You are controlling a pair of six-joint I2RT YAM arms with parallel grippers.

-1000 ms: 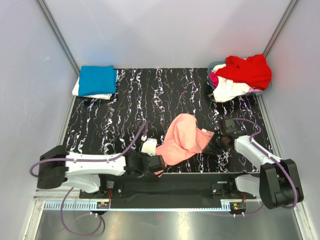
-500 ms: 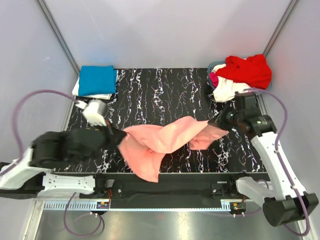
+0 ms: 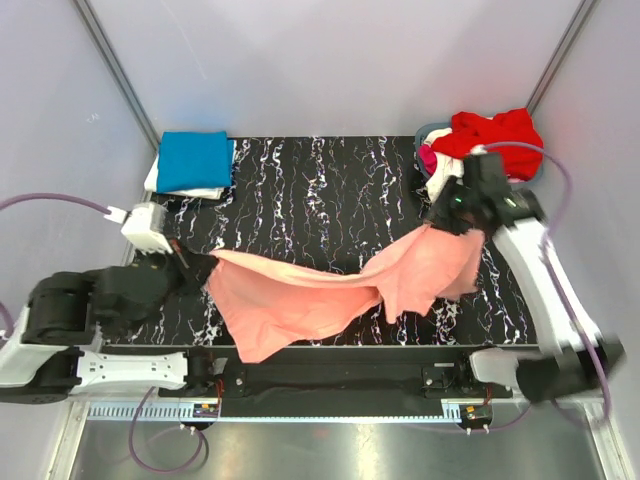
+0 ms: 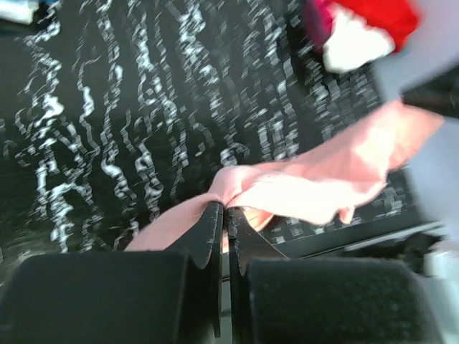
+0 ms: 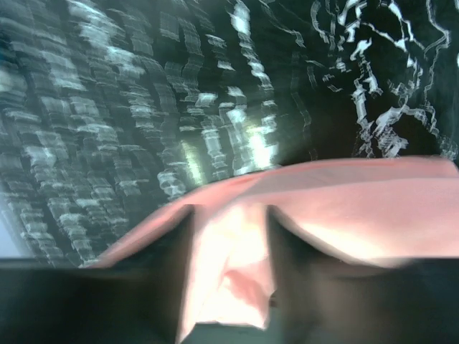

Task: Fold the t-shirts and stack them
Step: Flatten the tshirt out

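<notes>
The salmon-pink t-shirt (image 3: 300,295) hangs stretched between both arms above the black marbled table (image 3: 320,190). My left gripper (image 3: 200,268) is shut on its left corner; the left wrist view shows the jaws (image 4: 225,215) pinched tight on the cloth (image 4: 315,179). My right gripper (image 3: 440,222) is at the shirt's right end, raised near the basket. In the blurred right wrist view its fingers (image 5: 179,236) stand apart, with pink cloth (image 5: 344,208) lying loose between and over them. A folded blue t-shirt (image 3: 193,158) lies on a white one (image 3: 160,182) at the back left.
A basket (image 3: 428,133) at the back right holds red (image 3: 495,140), white (image 3: 455,180) and magenta (image 3: 428,158) t-shirts, close behind the right gripper. Grey walls enclose the table on three sides. The shirt's lower flap hangs over the front rail (image 3: 340,378).
Both arms rose and drew apart, left arm to the left, right arm back toward the basket, spreading the bunched shirt wide. The right jaws, shut before, now stand apart.
</notes>
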